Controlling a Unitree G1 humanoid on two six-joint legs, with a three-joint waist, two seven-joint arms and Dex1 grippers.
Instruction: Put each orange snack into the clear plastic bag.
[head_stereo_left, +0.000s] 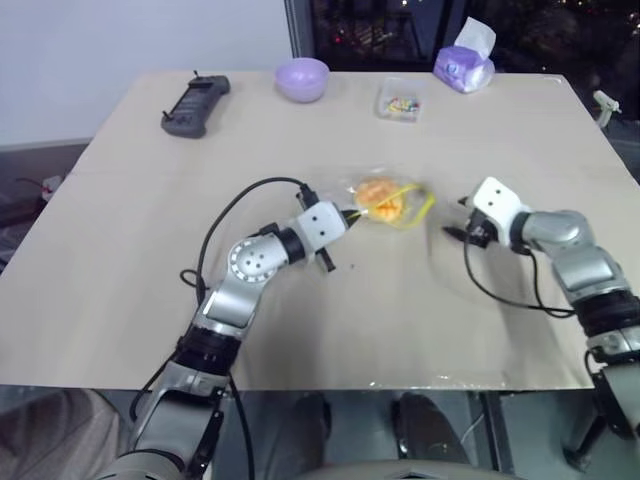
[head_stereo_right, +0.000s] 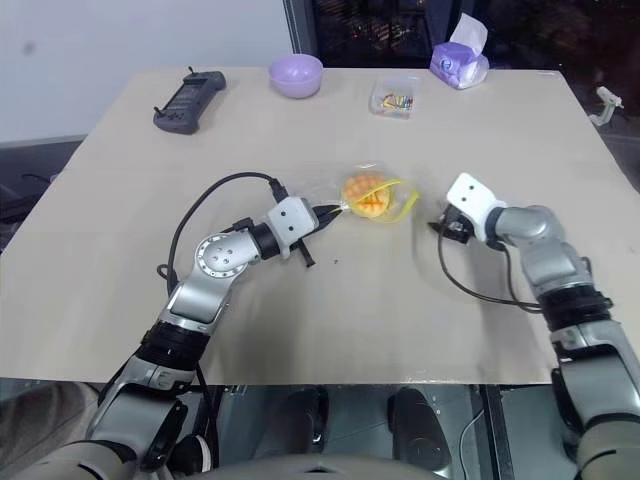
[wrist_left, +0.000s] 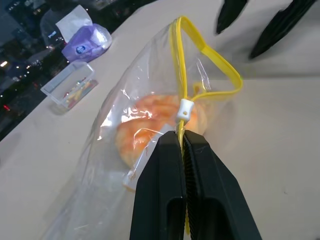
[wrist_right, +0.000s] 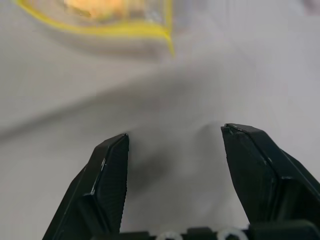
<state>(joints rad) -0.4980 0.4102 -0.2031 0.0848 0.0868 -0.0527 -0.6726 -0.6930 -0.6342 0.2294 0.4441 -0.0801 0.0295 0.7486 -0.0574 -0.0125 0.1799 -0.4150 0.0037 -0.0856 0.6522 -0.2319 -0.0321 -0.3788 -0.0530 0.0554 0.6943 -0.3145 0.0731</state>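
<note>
Left gripper (wrist_left: 184, 142) jaws pinch the clear plastic bag (head_stereo_left: 390, 203)'s yellow seal; orange snack (head_stereo_left: 380, 197) inside; right gripper (wrist_right: 175, 145), jaws apart and empty, faces the bag mouth from three o'clock.

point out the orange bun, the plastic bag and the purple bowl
orange bun (head_stereo_right: 366, 194), right eye view, on its grid top, seen through the bag.
plastic bag (wrist_left: 212, 55), left wrist view, on the yellow seal strip at its mouth.
purple bowl (head_stereo_left: 302, 79), left eye view, on its outer wall.
</note>
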